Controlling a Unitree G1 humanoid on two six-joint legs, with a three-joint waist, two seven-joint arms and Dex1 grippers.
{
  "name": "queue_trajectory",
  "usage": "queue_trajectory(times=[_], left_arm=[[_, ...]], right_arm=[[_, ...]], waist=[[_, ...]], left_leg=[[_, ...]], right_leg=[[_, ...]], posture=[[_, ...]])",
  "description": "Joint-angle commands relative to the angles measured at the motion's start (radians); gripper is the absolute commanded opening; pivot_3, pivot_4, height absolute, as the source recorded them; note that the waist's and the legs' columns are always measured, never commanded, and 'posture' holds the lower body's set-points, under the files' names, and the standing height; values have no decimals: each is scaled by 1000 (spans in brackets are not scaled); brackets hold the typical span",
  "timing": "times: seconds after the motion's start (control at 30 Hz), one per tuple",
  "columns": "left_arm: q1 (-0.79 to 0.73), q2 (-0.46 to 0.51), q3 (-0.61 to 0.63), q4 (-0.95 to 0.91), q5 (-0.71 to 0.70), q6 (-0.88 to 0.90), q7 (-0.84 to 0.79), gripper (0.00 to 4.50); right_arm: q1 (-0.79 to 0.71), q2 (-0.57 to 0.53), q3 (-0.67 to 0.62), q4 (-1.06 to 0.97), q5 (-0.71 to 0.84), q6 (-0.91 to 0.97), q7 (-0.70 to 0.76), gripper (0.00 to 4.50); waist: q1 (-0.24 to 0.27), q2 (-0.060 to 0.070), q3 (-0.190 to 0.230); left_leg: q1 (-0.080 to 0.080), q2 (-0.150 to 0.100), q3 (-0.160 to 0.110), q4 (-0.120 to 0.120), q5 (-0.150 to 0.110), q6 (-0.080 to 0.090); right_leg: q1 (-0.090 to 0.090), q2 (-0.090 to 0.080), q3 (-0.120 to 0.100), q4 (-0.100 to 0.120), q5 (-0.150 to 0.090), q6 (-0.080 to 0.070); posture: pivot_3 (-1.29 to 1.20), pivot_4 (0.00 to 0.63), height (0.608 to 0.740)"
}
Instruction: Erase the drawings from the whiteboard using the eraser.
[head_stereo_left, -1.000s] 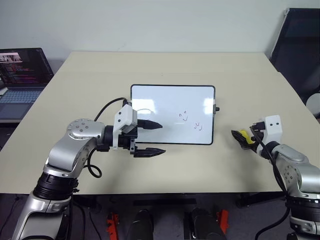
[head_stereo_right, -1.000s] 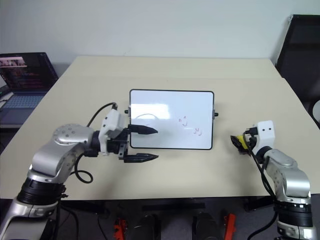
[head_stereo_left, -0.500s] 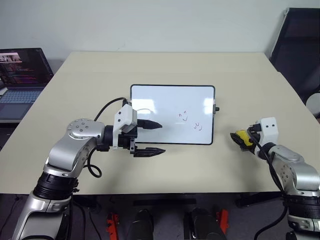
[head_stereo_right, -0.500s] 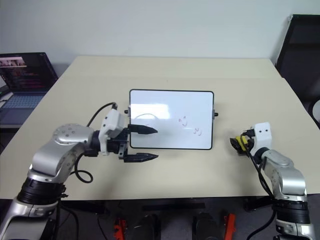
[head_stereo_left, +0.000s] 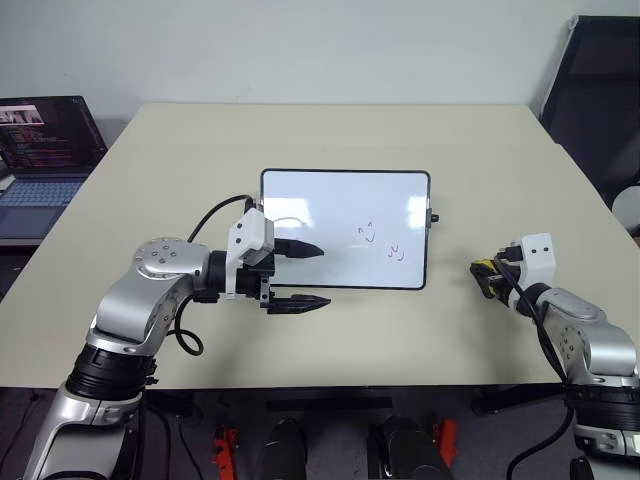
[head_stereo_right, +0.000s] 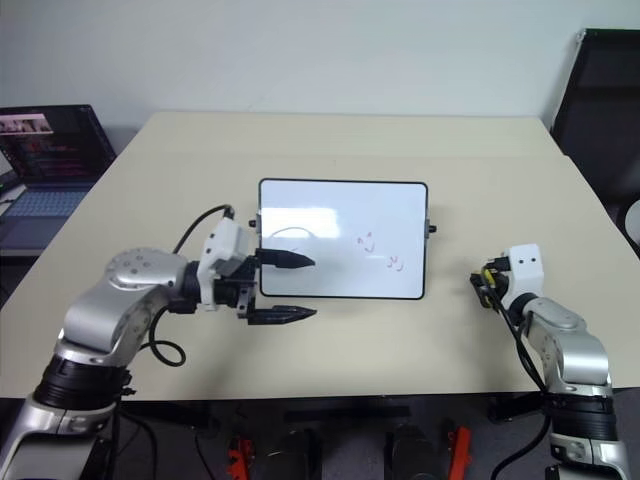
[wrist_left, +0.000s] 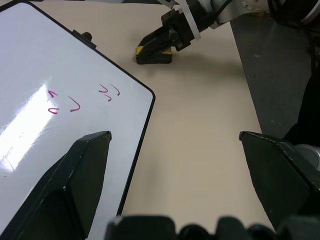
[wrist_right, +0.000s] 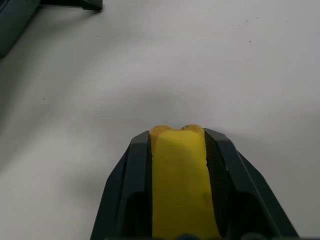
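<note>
The right end effector (wrist_right: 177, 150) clenched the small yellow foam eraser (wrist_right: 178, 175) by its long sides; it looked light and squashy, while the left end effector (head_stereo_left: 297, 275) stood released

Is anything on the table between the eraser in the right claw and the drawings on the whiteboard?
Nothing visible. The right claw is shut on the eraser; bare table lies between it and the whiteboard, and the drawings are uncovered. The open left claw sits at the board's opposite side.
</note>
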Motion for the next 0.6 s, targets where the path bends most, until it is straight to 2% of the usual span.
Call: queue_trajectory(times=[0.03,0.13,0.3,0.47,0.6], left_arm=[[34,20,101,-86,-66,59,66,4500],[90,23,150,-145,-88,113,137,4500],[203,10,200,-191,-73,145,258,4500],[268,12,216,-172,-74,92,258,4500],[290,25,200,-139,-63,29,204,4500]], right_arm=[[20,0,-37,-115,26,7,-12,1097],[50,13,-38,-213,33,18,-31,1096],[78,76,25,-426,37,18,-84,1095],[94,118,208,-512,-63,-43,-127,1093],[71,136,322,-486,-144,-114,-134,1093]], waist=[[0,0,0],[0,0,0],[0,0,0],[3,0,0],[5,0,0]], left_leg=[[0,0,0,0,0,0],[0,0,-1,0,0,0],[0,0,-1,0,0,0],[0,0,-1,0,0,0],[0,0,-1,0,0,0]], right_leg=[[0,0,0,0,0,1],[0,0,0,0,2,3],[0,0,0,0,-1,-1],[0,0,0,0,-1,-1],[0,-1,0,-1,-1,-1]], posture=[[0,150,740],[0,150,740],[0,150,740],[0,150,740],[0,150,740]])
